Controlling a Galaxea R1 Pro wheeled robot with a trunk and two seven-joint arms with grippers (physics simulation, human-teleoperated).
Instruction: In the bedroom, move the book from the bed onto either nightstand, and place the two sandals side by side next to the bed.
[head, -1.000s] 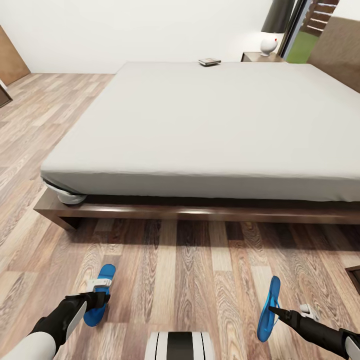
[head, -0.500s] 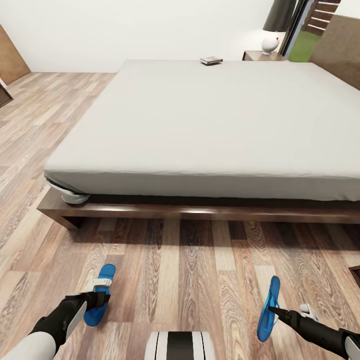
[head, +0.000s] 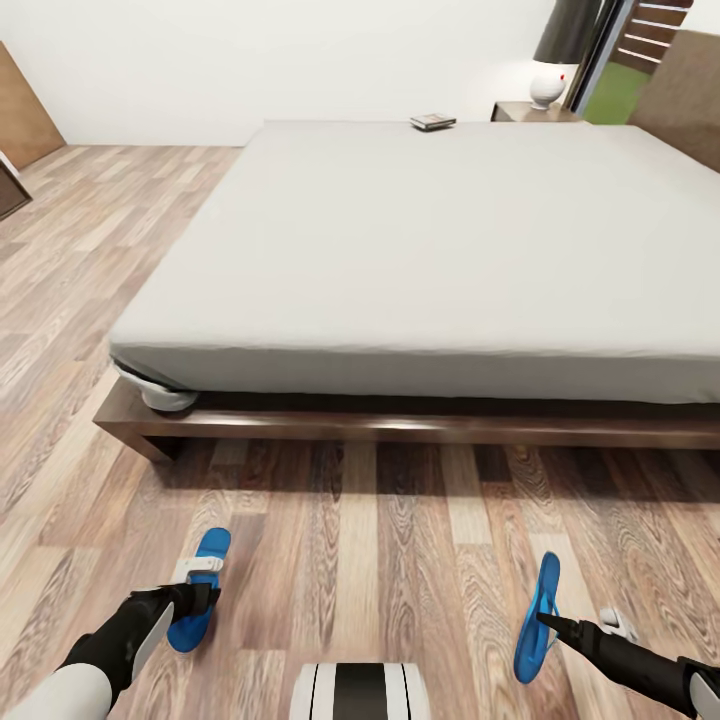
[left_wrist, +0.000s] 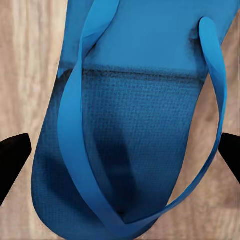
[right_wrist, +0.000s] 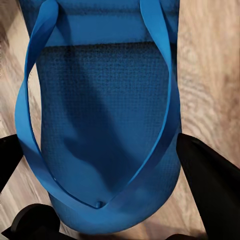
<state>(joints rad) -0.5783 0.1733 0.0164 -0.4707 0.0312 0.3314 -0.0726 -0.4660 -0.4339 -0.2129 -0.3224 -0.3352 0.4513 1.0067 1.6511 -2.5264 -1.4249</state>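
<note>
We are gripping one sandal (head: 199, 590) in our left gripper (head: 196, 597) and the other sandal (head: 537, 618) in our right gripper (head: 543, 620), fingers closed against each sole's edges. The right one is hanging nearly edge-on, its sole visible at a steep slant in the head view. The book (head: 433, 122) is lying at the bed's (head: 430, 250) far edge, lettering unreadable, near the nightstand (head: 524, 111), which a lamp (head: 546, 88) partly covers.

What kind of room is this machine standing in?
Most likely a bedroom: a large bed with a pale mattress, a nightstand carrying a lamp beside it, and a wood-plank floor.
</note>
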